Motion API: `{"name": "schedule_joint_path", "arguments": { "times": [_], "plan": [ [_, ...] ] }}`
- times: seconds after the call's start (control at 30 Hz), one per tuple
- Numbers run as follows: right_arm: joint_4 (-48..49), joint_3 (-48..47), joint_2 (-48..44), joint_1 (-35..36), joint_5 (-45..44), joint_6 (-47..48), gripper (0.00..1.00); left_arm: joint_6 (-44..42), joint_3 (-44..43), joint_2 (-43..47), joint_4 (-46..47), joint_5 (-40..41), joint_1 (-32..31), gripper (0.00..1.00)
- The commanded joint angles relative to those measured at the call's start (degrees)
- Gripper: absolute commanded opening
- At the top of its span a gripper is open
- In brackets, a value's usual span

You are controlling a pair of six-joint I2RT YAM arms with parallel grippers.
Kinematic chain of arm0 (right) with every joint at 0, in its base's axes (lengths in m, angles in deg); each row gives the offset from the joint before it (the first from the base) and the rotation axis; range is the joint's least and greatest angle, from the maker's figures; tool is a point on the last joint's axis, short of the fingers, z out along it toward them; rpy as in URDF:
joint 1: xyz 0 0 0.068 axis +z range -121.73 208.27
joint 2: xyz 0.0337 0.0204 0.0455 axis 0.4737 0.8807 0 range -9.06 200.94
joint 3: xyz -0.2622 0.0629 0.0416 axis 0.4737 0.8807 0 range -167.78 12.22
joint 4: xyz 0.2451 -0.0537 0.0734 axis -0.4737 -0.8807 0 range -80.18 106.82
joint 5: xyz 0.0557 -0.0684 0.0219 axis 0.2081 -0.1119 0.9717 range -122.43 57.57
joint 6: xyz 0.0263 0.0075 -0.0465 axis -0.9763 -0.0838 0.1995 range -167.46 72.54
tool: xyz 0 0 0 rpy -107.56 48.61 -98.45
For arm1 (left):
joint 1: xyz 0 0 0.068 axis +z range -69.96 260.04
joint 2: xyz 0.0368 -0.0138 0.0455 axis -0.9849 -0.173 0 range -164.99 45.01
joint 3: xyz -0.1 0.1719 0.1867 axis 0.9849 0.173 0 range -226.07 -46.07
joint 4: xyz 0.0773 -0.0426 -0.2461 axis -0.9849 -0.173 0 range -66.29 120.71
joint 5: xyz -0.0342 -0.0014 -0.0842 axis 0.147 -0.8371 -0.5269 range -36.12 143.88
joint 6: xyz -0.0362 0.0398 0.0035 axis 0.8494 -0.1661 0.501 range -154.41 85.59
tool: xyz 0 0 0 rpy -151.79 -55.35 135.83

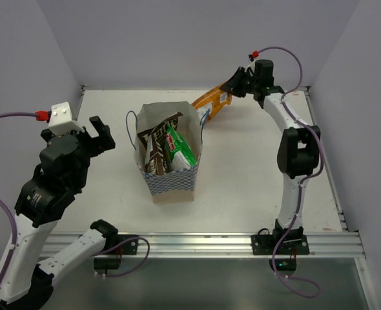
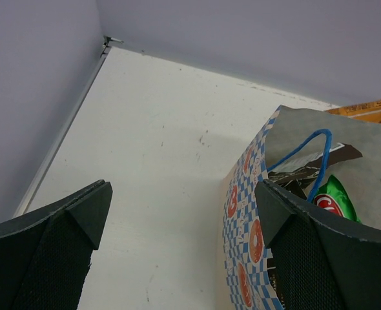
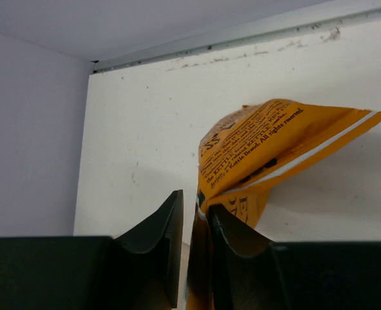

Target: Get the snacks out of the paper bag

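The paper bag [image 1: 171, 184] stands upright in the middle of the table, open at the top. Inside it lean a green-and-white packet [image 1: 181, 150] and two dark brown packets [image 1: 155, 154]. My right gripper [image 1: 233, 88] is shut on the orange packet [image 1: 213, 102] and holds it above the table behind the bag's far right corner. In the right wrist view the packet [image 3: 268, 145] sticks out from between the nearly closed fingers of that gripper [image 3: 195, 206]. My left gripper [image 1: 95, 137] is open and empty, left of the bag. In the left wrist view it [image 2: 181, 200] frames the bag's wall [image 2: 242, 213].
Grey walls close in the table at the back and both sides. A metal rail [image 1: 197, 244] runs along the near edge. The bag's blue cord handle [image 2: 307, 145] sticks up at its right side, and another handle [image 1: 131, 123] hangs off its left side.
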Motion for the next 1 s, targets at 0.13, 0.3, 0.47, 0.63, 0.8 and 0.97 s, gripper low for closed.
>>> {"name": "schedule_joint_path", "arguments": {
  "times": [0.13,0.3,0.47,0.63,0.8,0.97],
  "plan": [
    [-4.9,-2.9,6.9,-3.0,2.3,0.2,0.42,1.4,0.0,-1.1,-0.2,-2.0,-0.1,1.0],
    [-15.2,-1.1,0.7,-3.7,-8.6,4.8,0.72,0.1,0.2,-1.4,0.1,-3.0,0.0,1.0],
    [-27.2,-3.5,-8.8,-3.8,-27.2,11.3,0.95,-1.9,0.5,-1.9,1.5,-4.0,-0.1,1.0],
    [-31.8,-2.7,-25.4,-1.9,-29.8,17.9,0.98,-2.9,0.3,-2.4,2.8,-6.7,0.0,1.0],
    [-30.6,-2.5,-38.3,9.5,-32.9,28.7,0.98,-3.4,-0.2,-2.7,3.0,-9.0,-0.1,1.0],
    [-31.2,-6.1,-43.0,26.8,-31.5,34.1,0.98,-5.7,-0.7,-1.0,3.7,-9.5,0.0,1.0]
  ]
}}
